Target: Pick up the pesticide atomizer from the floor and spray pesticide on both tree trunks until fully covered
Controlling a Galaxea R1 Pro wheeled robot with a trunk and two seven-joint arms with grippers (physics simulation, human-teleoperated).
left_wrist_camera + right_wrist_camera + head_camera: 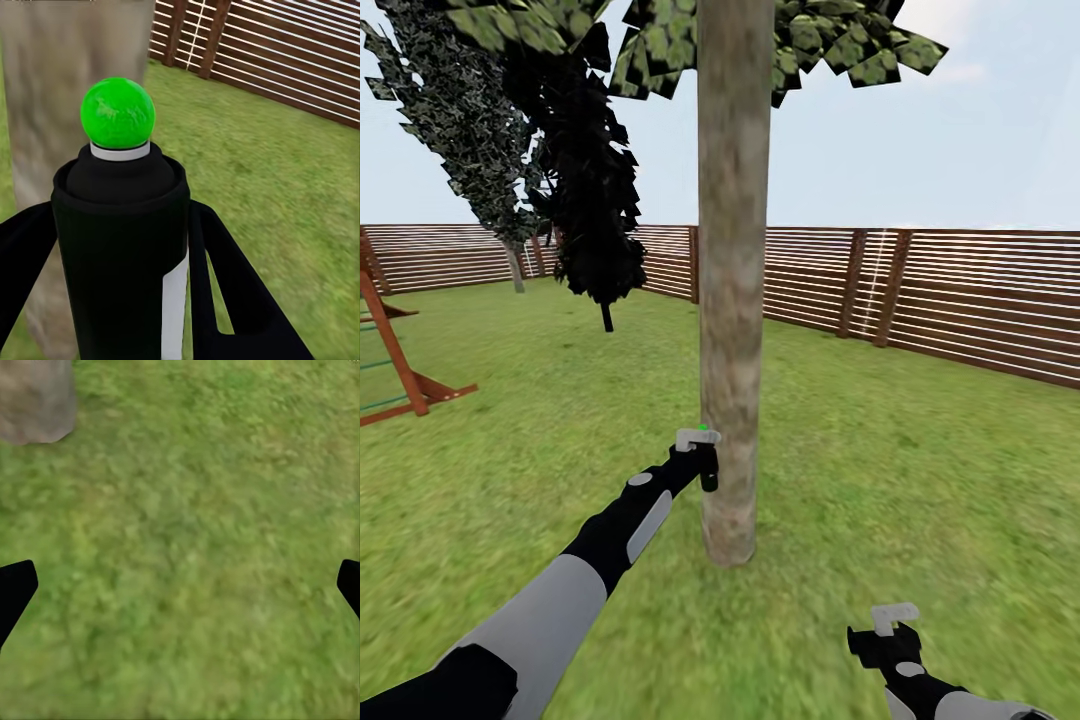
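A thick grey-brown mottled tree trunk (734,300) rises from the lawn straight ahead, with leaves at the top edge. My left gripper (696,462) is shut on the pesticide atomizer (700,438), held upright right beside the trunk, low down. In the left wrist view the dark bottle (120,247) with its green ball top stands between my black fingers (225,285), the trunk (67,90) close behind it. No pesticide shows on the bark. My right gripper (890,628) hangs open over grass at the lower right; its fingertips (15,592) frame bare lawn, with the trunk base (34,397) nearby.
A brown slatted fence (960,300) runs behind the tree and along the right. Two dark narrow trees (595,220) stand at the back left. A wooden play frame (400,370) sits at the left edge. Lawn (920,480) spreads around the trunk.
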